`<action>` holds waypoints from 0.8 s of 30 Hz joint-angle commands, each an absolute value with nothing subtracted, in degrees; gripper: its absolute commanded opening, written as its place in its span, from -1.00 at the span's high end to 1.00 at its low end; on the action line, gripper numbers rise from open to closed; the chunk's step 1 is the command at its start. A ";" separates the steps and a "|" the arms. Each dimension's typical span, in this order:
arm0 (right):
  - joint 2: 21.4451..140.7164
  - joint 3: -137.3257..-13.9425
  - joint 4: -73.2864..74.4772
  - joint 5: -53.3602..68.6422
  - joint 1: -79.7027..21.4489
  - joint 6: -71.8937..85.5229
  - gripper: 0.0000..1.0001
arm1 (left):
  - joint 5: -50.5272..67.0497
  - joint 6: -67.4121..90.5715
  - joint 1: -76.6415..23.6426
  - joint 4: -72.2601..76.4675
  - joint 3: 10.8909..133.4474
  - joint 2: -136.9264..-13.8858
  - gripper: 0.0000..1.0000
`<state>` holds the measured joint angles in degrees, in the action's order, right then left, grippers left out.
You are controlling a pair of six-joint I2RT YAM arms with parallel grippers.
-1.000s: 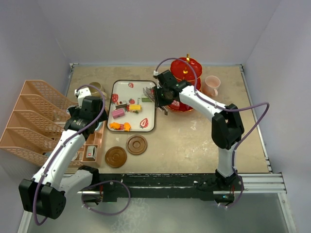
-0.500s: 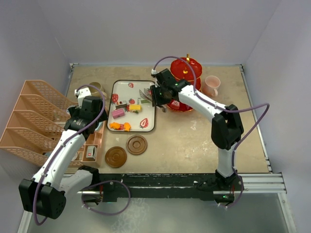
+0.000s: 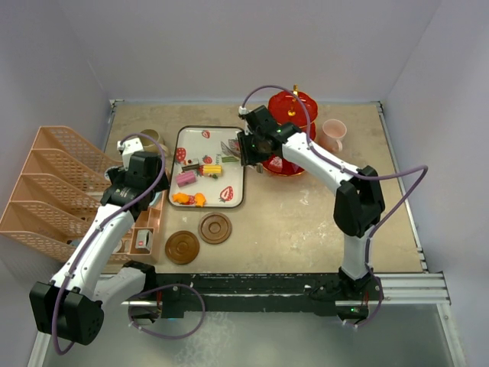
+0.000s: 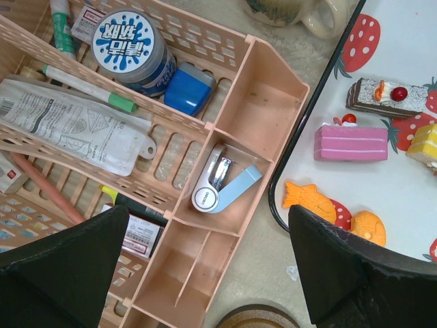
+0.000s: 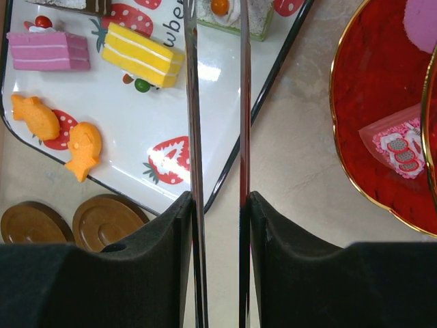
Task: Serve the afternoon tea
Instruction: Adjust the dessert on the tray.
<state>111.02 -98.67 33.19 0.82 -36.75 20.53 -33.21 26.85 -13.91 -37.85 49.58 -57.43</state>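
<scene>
Overhead only, pink mug (image 3: 334,134) beside stand (image 3: 289,103), right gripper (image 5: 218,201) pinching tweezers (image 5: 192,102)

Strawberry tray (image 3: 191,143) beside peach organizer (image 4: 263,109); stapler (image 4: 222,188) in its compartment; tweezers (image 5: 193,137) above tray.

Bare tabletop (image 3: 306,229) open near right, red stand (image 3: 284,103) and pink mug (image 3: 334,134) blocking far right, tray (image 3: 234,177) and coasters (image 3: 215,228) mid-table, organiser (image 3: 53,176) walling left.

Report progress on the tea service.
Done: a pink sweet lies on the stand. In hand: the right gripper clamps the tweezers over the tray. Left: several sweets on the tray, both coasters bare, pink mug and olive mug unplaced; the left gripper is open, empty.
</scene>
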 commanded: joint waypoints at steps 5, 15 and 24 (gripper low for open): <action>106.79 -101.16 34.73 -2.13 -36.82 19.71 0.24 | -33.93 26.43 -14.15 -36.50 50.04 -57.35 -0.95; 106.57 -101.10 35.73 -3.16 -36.83 17.98 0.26 | -33.93 26.42 -14.13 -36.48 50.03 -57.40 -0.95; 106.06 -100.91 36.45 -3.25 -36.97 17.01 0.25 | -34.10 26.41 -14.11 -36.48 50.10 -57.59 -0.95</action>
